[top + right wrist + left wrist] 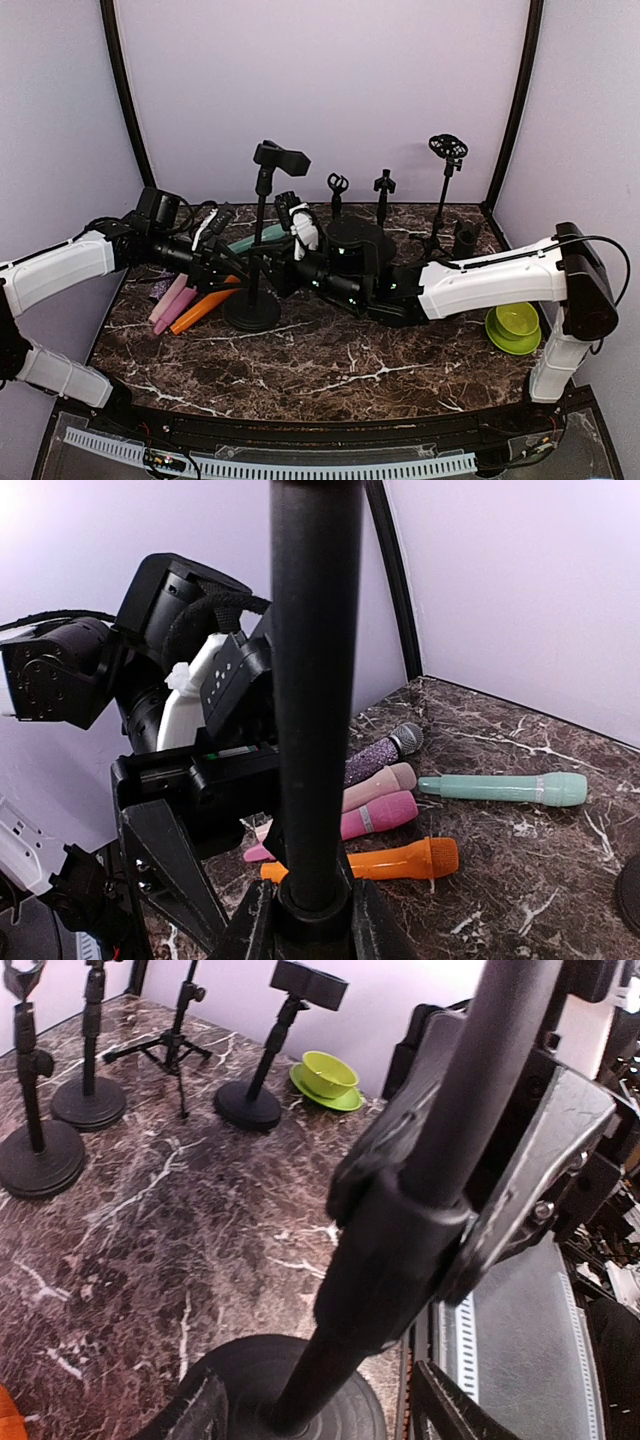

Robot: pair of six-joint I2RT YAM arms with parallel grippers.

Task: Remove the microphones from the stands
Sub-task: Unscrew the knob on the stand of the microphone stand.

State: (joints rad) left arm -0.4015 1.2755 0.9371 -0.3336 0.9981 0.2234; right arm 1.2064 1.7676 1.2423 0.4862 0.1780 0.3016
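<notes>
I am seeing no microphone in the black clip [281,158] atop the black round-based stand [250,312]. Several loose microphones [385,813], pink, orange and teal among them, are lying on the dark marble bench [330,360] left of and behind its base. The right end effector [310,925] is clamping the stand's pole partway up. The left end effector [320,1415] is sitting half open astride the same pole, holding nothing. I am worrying that two arms crowding one pole could clash fingers or tip the stand onto those microphones.

Surface finishes, tabletop items
Polished, dark marble-look table [330,350]; smooth, matt black stand [310,680]; glossy green plastic bowl [325,1078].
</notes>
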